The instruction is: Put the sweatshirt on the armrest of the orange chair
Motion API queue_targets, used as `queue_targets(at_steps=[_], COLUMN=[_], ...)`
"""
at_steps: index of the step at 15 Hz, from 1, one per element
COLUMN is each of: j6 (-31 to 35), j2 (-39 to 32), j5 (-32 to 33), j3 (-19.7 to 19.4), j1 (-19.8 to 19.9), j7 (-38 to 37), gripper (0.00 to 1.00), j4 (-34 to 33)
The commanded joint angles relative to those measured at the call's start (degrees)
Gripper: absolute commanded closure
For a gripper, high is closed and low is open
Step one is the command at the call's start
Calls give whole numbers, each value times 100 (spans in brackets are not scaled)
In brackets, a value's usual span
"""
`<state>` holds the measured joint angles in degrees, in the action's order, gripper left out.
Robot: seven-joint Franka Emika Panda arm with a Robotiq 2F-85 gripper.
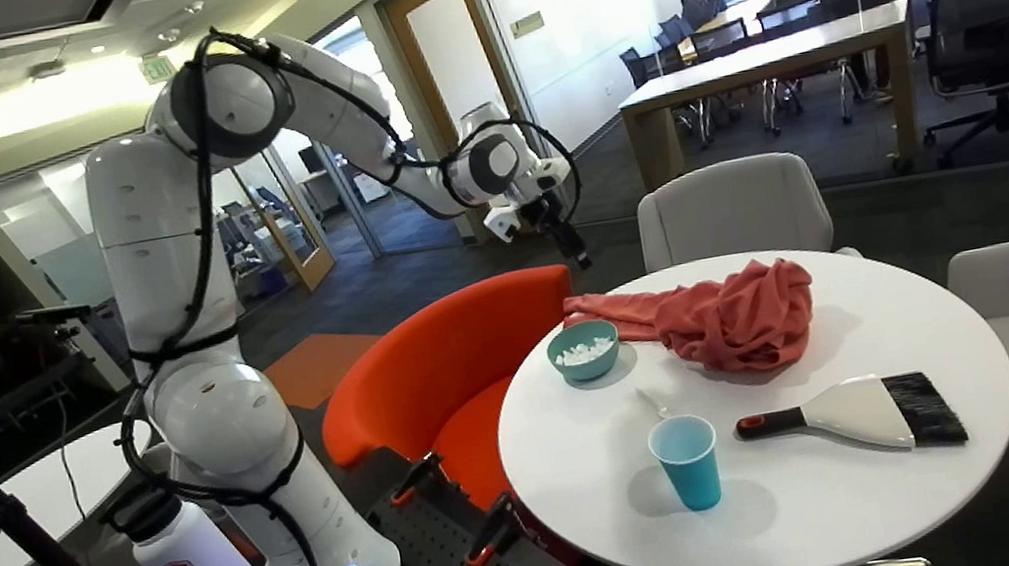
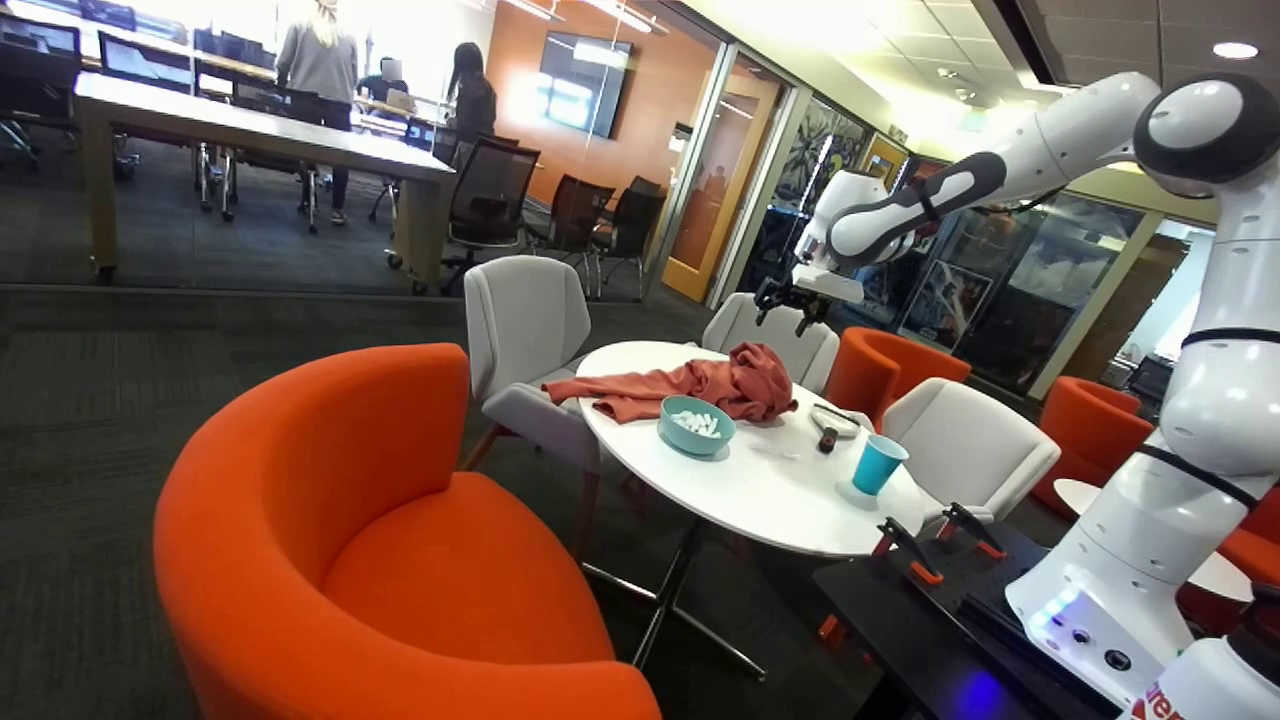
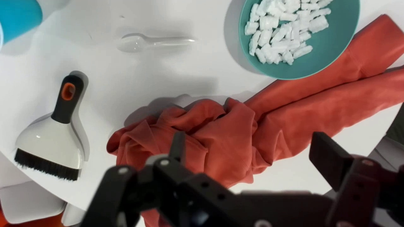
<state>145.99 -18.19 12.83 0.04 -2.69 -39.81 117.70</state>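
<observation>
The red sweatshirt (image 1: 743, 321) lies crumpled on the white round table (image 1: 605, 530). It shows in both exterior views (image 2: 745, 385), with its sleeves stretched to the table edge on the orange chair's side. The orange chair (image 2: 300, 500) stands beside the table, and its curved armrest (image 2: 560, 685) is bare; it also shows in an exterior view (image 1: 455, 352). My gripper (image 2: 784, 322) is open and empty above the table, apart from the sweatshirt. In the wrist view, the sweatshirt (image 3: 227, 142) lies below the spread fingers (image 3: 248, 136), partly hidden by the gripper body.
A teal bowl (image 3: 334, 37) of white pieces stands against the sleeves. A clear spoon (image 3: 157, 42), a blue cup (image 1: 691, 471) and a dustpan with brush (image 1: 855, 415) are on the table. Grey chairs (image 1: 736, 211) stand around it. Black clamps (image 1: 493, 528) stick up near the robot base.
</observation>
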Motion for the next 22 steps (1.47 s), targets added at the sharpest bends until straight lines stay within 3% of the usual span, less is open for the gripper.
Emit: queue_targets(at_steps=[1,7,13,15,17,18,22], j6=[19,-352,-473,-343,-646,-325,-430], j2=[-1130,-2691,-3811,-4031,-4166,-4000,-4131], j5=[-36,-502,-614,-612,-694,-670,-679], j3=[-405,-605,-862,-970,-1025,-962,-988], j1=[-269,-406,-613,-707,-766,-702,-743], j7=[-67,130,14,-87,-187,44,-45], gripper=[0,0,0,0,0,0,0], j4=[-1075,-2586,-3711,-3969,-4251,-3846,-4092])
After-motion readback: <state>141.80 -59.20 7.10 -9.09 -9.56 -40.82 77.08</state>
